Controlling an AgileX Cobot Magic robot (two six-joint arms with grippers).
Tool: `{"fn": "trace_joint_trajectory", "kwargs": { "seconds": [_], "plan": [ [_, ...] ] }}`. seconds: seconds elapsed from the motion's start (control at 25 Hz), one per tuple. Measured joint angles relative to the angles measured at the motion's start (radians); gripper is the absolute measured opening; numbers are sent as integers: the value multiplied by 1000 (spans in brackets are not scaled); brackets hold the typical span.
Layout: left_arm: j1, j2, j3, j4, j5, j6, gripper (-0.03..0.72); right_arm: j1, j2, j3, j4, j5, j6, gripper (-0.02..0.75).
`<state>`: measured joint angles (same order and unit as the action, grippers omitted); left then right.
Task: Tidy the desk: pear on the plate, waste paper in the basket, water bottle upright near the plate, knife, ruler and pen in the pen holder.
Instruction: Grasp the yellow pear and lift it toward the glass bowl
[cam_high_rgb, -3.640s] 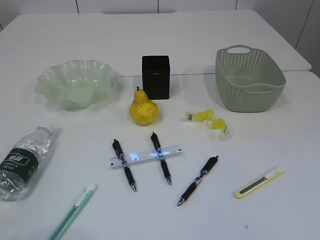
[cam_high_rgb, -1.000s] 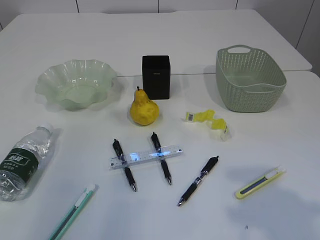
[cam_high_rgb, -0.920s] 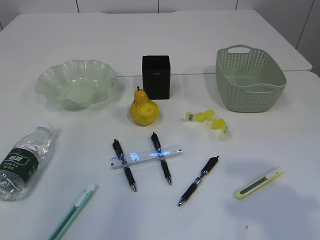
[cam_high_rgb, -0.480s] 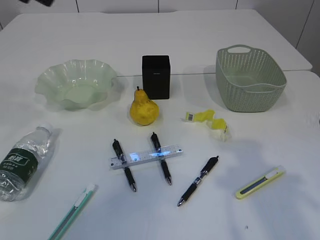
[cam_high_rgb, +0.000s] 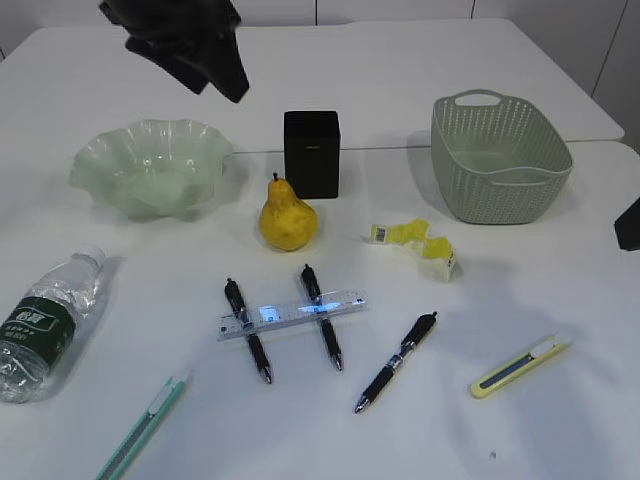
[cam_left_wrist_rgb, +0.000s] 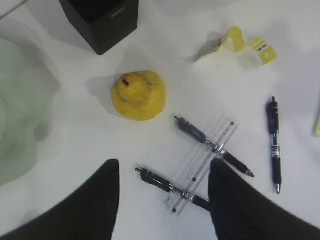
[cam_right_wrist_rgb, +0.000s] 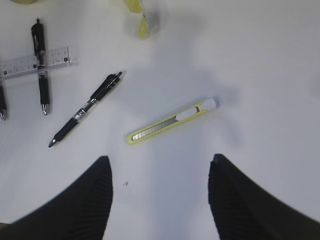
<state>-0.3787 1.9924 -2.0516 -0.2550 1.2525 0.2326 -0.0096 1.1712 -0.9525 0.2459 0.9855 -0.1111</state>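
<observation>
Both hands gaped, empty: left hand (cam_left_wrist_rgb: 164, 200) above pear (cam_high_rgb: 288, 217), right hand (cam_right_wrist_rgb: 160, 200) above knife (cam_right_wrist_rgb: 172, 121). Pear stood untouched.

No text is legible: the water bottle (cam_high_rgb: 42, 320) label, pen holder (cam_high_rgb: 312, 153) logo and waste paper (cam_high_rgb: 415, 243) barcode are all blurred.

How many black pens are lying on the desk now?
3. Two pens lie under the ruler, crossing it; the third pen lies alone to their right, near the yellow knife. None seems hidden.
</observation>
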Motion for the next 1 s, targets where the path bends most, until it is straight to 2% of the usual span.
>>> {"fn": "trace_joint_trajectory", "kwargs": {
  "seconds": [0.32, 0.48, 0.72, 1.0],
  "plan": [
    [-25, 229, -110, 0, -8, 0, 402, 0, 35, -8, 0, 0, -7, 478],
    [-53, 287, -147, 0, -20, 0, 402, 0, 36, -8, 2, 0, -7, 478],
    [-58, 333, -163, 15, -89, 0, 405, 0, 36, -8, 20, 0, -9, 478],
    [-58, 348, -163, 32, -155, 0, 492, 0, 36, -8, 23, 2, -9, 477]
  ]
}}
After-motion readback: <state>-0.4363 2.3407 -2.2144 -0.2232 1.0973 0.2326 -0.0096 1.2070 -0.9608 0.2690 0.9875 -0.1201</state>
